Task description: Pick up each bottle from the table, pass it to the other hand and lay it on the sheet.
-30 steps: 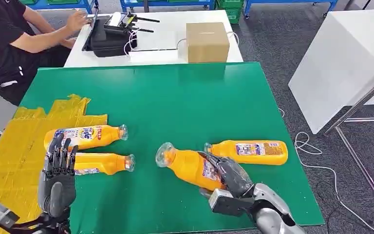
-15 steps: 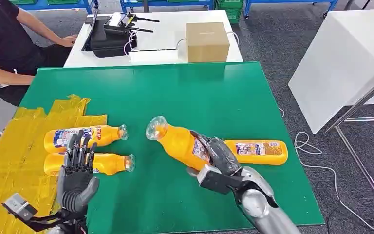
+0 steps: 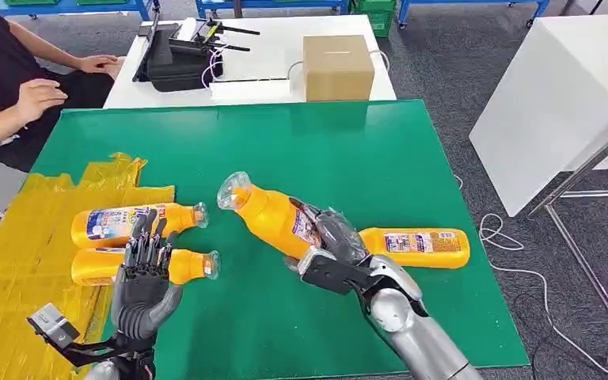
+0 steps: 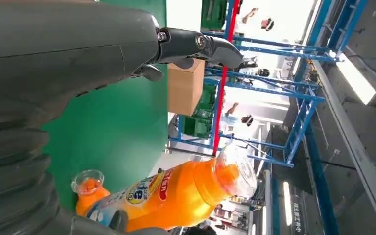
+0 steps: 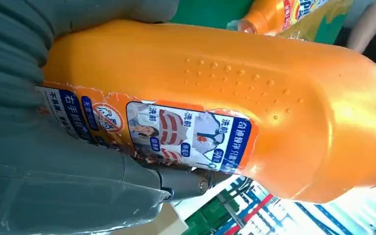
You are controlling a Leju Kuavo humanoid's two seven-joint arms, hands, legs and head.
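Head view, nearest first: left hand [image 3: 144, 273], dark and jointed, raised palm-up above the surface with fingers apart, holding nothing. Right hand [image 3: 334, 252], grey with a ribbed cover, clamped around the labelled middle of a glossy orange plastic bottle [image 3: 273, 215], lifted off the surface and tilted, clear cap pointing up and away toward the left hand. Dimpled dots and a torn printed label visible on its smooth side in the right wrist view. Just beyond the right hand, another orange bottle [image 3: 416, 246] lying flat on the matte green surface [image 3: 324, 150]. Two more bottles [image 3: 138, 222] lying side by side at the edge of the crinkled yellow sheet [image 3: 28, 261]. Farther off, a plain cardboard box [image 3: 336, 67] on a white table, and a seated person [image 3: 8, 71].
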